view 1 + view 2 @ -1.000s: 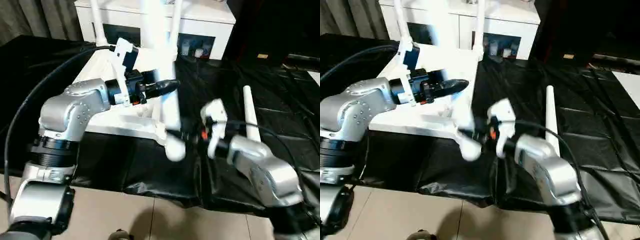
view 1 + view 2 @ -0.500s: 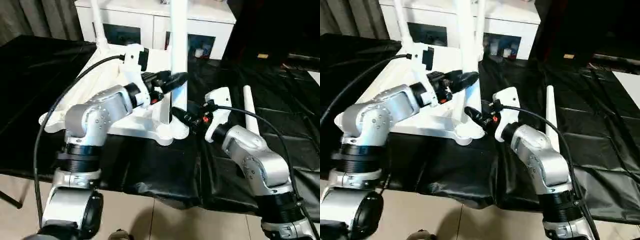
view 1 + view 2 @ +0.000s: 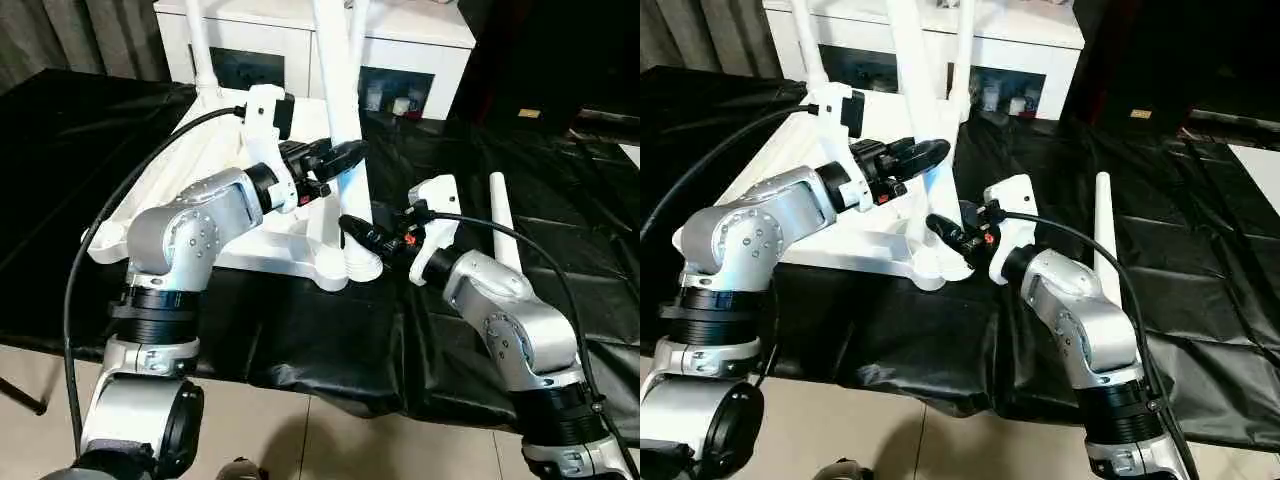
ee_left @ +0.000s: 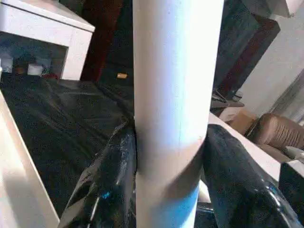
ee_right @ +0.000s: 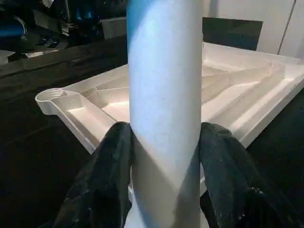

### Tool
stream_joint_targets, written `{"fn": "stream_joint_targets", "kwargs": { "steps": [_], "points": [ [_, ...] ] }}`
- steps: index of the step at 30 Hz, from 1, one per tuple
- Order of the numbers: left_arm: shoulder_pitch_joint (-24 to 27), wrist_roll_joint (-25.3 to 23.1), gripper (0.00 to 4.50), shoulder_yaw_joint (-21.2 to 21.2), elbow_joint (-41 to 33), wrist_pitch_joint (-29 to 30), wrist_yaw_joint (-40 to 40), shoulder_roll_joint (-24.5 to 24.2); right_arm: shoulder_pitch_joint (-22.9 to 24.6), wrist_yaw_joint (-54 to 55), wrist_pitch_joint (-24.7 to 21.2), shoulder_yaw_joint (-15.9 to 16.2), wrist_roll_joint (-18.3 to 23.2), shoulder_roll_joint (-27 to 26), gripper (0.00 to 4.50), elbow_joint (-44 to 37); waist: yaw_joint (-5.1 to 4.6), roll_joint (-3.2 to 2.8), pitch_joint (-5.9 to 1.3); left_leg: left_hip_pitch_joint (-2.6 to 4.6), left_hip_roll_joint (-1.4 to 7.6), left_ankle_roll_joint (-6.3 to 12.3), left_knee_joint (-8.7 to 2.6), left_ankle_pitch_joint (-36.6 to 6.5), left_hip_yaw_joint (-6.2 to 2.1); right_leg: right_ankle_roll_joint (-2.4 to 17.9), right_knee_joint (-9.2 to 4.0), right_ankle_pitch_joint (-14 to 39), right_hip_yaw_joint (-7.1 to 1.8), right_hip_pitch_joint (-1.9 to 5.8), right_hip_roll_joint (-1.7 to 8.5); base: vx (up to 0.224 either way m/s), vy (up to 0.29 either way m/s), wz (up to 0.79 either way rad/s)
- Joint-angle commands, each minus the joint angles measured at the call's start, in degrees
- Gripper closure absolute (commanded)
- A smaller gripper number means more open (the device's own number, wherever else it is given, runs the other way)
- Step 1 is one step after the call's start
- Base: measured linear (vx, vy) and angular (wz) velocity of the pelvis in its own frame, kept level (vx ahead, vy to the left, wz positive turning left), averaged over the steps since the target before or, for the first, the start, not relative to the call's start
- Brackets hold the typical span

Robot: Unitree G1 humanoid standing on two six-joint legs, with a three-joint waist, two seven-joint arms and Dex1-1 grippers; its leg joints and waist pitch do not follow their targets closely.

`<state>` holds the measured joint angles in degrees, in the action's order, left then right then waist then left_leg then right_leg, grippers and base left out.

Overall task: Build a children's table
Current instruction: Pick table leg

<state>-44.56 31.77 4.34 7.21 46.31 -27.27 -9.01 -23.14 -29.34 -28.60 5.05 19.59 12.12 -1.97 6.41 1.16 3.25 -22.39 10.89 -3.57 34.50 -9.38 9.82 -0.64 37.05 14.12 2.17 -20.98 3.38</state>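
Table top (image 3: pixel 200 200) lies upside down, ribs up, on the black sheet (image 3: pixel 300 330), in front of the white cabinet (image 3: pixel 420 50) at 12 o'clock; two legs already stand in the far sockets, a loose leg (image 3: pixel 503 225) lies on the sheet at 3 o'clock. The leg in hand (image 3: pixel 340 130) is held tilted, its lower end beside the near-right corner socket (image 3: pixel 350 268), both grippers on it. Left gripper (image 3: pixel 338 160) pinches it mid-height, one finger (image 4: pixel 107 190) pressed each side; right gripper (image 3: pixel 362 232) pinches it low, just above its lower end, finger (image 5: pixel 102 180) each side too. Handling guess: hollow plastic tube, light, stiff, smooth so likely slippery under the black pads; taper means a low grip holds the thicker part and gives better push into the socket, the high grip steers it plumb. Head views show the whole layout and socket seating but not pad contact; wrist views show the pads hugging the tube, and the right wrist view shows the ribbed underside and the empty near-left corner socket (image 5: pixel 50 95)
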Motion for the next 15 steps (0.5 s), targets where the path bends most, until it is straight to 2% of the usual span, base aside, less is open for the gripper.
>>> {"fn": "stream_joint_targets", "kwargs": {
  "steps": [1, 9, 11, 13, 14, 15],
  "points": [
    [-0.84, 0.59, 2.66, 0.13, -1.48, 0.09, -0.33, 0.02, -0.10, -1.28, 0.78, 0.41, 0.08, 0.53, 2.71, -1.38, -0.09, -0.27, -4.17, 1.46, 1.89, -0.79, -3.72, -5.54, -0.65, 12.15, -3.80, -6.92, -2.25, 2.35, 3.98, 0.000, 0.000, 0.00],
    [-1.06, 3.47, 2.70, 1.86, -2.72, 1.65, -1.62, -0.18, -0.36, -0.36, 1.36, -0.08, -0.48, 0.12, 2.71, -1.24, -0.15, -0.29, -4.12, 1.46, 1.86, -0.84, -3.73, -5.81, -0.63, 12.32, -3.84, -6.78, -2.27, 2.27, 3.99, 0.000, 0.000, 0.00],
    [-1.38, 3.75, 2.70, 2.16, -2.69, 1.93, -2.21, -0.90, -0.53, -1.03, 0.46, -1.18, 1.47, -0.25, 2.01, -1.63, -0.21, -0.17, -4.10, 1.46, 1.86, -0.83, -3.78, -6.09, -0.62, 12.31, -3.88, -6.31, -2.27, 2.29, 3.97, 0.000, 0.000, 0.00],
    [-1.64, 3.78, 2.70, 1.99, -2.75, 2.40, -3.08, -1.88, -0.63, -2.14, -0.60, -1.77, 3.02, 0.06, 1.99, -2.30, -0.17, -0.24, -4.07, 1.53, 1.91, -0.75, -3.84, -6.49, -0.65, 12.16, -3.88, -5.45, -2.26, 2.24, 3.97, 0.000, 0.000, 0.00],
    [-2.18, 4.27, 2.70, 1.59, -3.30, 3.77, -5.32, -4.06, -1.24, -4.46, -3.62, -3.79, 6.67, 1.40, 1.90, -3.37, -0.24, -0.04, -4.01, 1.62, 1.81, -0.45, -3.86, -6.76, -0.55, 12.05, -4.01, -4.91, -2.30, 2.25, 3.87, 0.000, 0.000, 0.00],
    [-2.20, 4.31, 2.70, 1.57, -3.35, 3.85, -5.46, -4.18, -1.30, -4.56, -3.77, -3.91, 6.83, 1.49, 1.90, -3.38, -0.09, -0.25, -4.03, 1.58, 1.90, -0.37, -3.86, -6.51, -0.63, 11.95, -3.88, -4.95, -2.30, 2.20, 3.90, 0.000, 0.000, 0.00]
  ]
}}
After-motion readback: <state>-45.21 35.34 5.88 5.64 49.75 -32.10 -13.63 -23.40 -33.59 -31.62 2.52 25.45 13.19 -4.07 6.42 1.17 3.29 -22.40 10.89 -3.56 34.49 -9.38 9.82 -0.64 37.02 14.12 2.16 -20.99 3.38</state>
